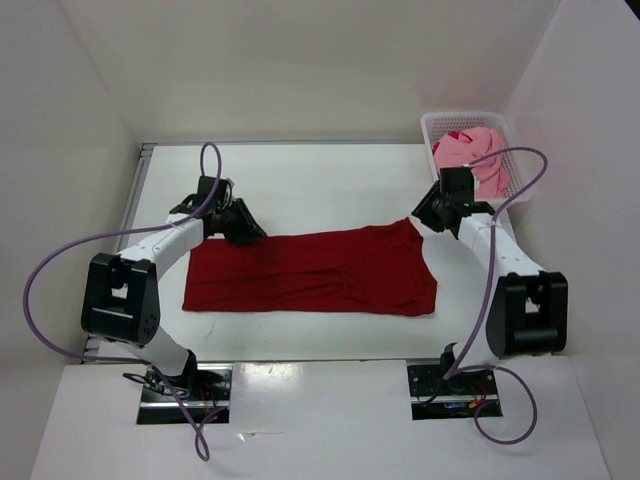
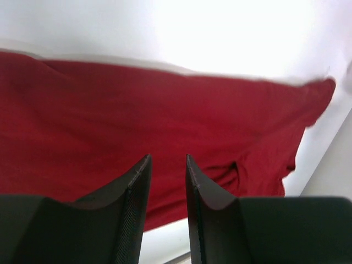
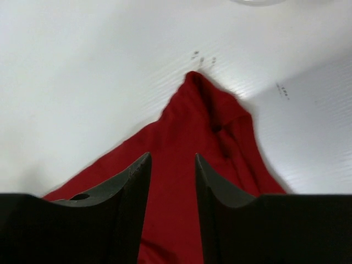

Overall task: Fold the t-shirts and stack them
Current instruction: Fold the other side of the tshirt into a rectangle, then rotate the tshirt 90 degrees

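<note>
On the white table the dark red shirt lies flat, mid-table. The left gripper and right gripper hang open and empty at its far corners. A shallow pinch could catch one layer only and skew the fold.

Lab test cell: plain white walls are boxing in a white table; left arm and right arm are sitting bolted at its near edge.

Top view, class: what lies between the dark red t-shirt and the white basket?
The right pincer, jaws apart, lies between the dark red t-shirt and the basket, as the top view shows.
</note>
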`<state>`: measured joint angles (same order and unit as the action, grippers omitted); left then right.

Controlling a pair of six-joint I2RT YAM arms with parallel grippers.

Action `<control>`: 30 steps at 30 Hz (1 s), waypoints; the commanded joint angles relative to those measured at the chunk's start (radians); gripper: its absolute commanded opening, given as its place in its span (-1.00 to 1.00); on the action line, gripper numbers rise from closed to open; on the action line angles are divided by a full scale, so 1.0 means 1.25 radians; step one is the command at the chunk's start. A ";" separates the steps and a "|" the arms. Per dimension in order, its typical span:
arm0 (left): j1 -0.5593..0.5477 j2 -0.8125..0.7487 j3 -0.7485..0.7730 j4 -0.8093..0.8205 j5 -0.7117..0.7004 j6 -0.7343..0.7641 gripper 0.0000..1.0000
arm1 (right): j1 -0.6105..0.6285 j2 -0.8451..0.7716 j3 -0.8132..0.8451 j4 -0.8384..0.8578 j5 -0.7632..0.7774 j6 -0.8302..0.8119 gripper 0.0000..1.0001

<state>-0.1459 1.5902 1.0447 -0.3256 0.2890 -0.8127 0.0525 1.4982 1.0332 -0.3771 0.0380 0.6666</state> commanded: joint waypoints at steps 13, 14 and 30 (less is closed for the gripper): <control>-0.045 -0.039 -0.001 -0.045 0.009 0.041 -0.74 | 0.213 0.068 -0.123 0.079 -0.121 0.148 -1.00; -0.045 -0.058 0.007 -0.055 0.009 0.042 -0.74 | 0.213 0.078 -0.123 0.080 -0.121 0.156 -1.00; -0.085 -0.233 -0.002 -0.139 -0.025 0.082 -0.61 | 0.224 1.011 1.352 -0.272 -0.191 0.089 -1.00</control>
<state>-0.2485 1.3445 1.0508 -0.4614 0.2794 -0.7322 0.3206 2.5126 2.1239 -0.4667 -0.1604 0.8146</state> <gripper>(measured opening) 0.190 0.001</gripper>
